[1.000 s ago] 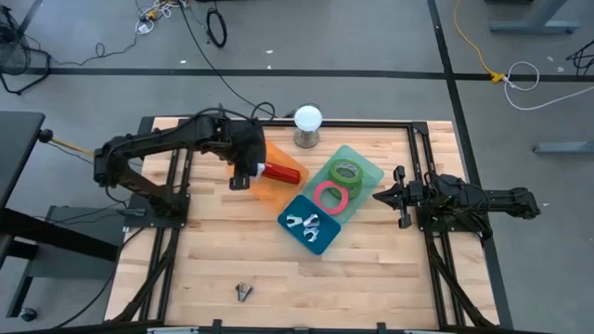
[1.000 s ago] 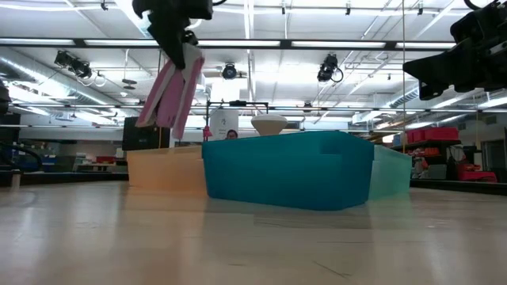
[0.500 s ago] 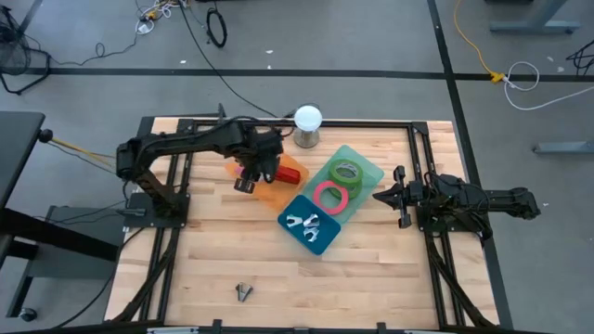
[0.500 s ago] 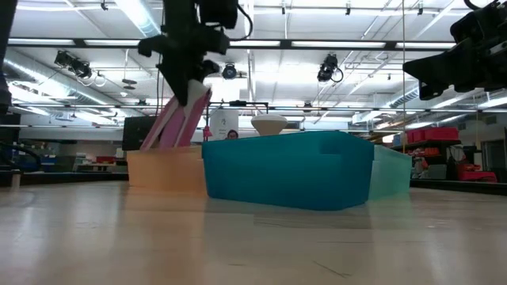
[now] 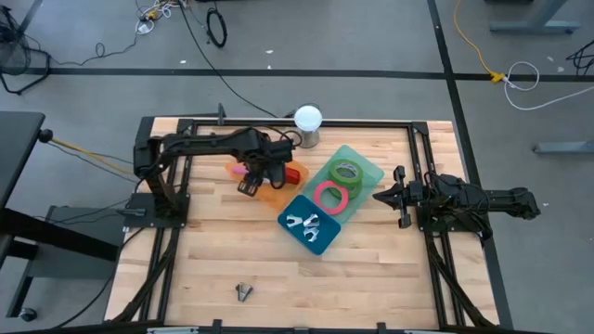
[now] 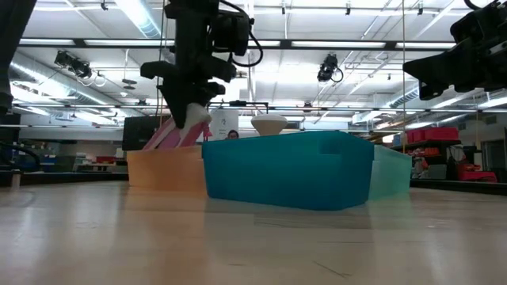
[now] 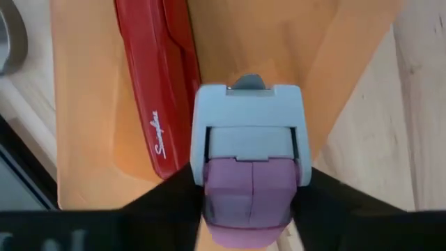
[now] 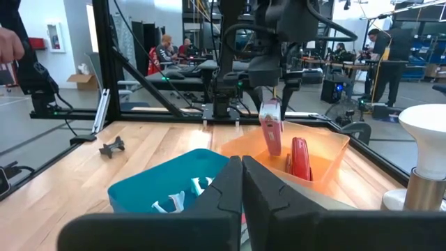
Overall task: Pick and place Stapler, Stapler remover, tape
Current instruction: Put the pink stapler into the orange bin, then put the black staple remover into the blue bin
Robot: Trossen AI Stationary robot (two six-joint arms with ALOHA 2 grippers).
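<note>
My left gripper point(image 5: 249, 176) hangs over the orange bin point(image 5: 269, 194), pointing down, opening around a pink-and-grey stapler point(image 7: 247, 157). The stapler's lower part dips behind the bin's wall point(image 6: 162, 170) in the low view. A red stapler point(image 7: 157, 90) lies flat in the same bin. A green tape roll point(image 5: 345, 171) and a pink tape roll point(image 5: 329, 196) lie in the green bin. White staple removers point(image 5: 309, 224) lie in the blue bin. My right gripper point(image 8: 242, 164) waits shut at the table's right edge. My left gripper has the stapler's grey upper end point(image 7: 245, 199) between its two fingers point(image 7: 171, 202), one on each side. The fingers come from above, pointing down. The stapler hangs below them, tilted, with its pink end point(image 7: 247, 115) down inside the orange bin; whether it touches the bin's floor I cannot tell.
A white globe lamp point(image 5: 307, 119) stands at the far edge, just behind the bins. One more staple remover point(image 5: 243, 292) lies on the wood near the front edge. The blue bin point(image 6: 285, 170) stands close against the orange bin on its near right.
My left gripper has come down over the orange bin, shifting a little toward the table's right, and has rolled about its own axis. The pink stapler has gone down with it, from well above the bin's rim until its lower part is inside the bin.
</note>
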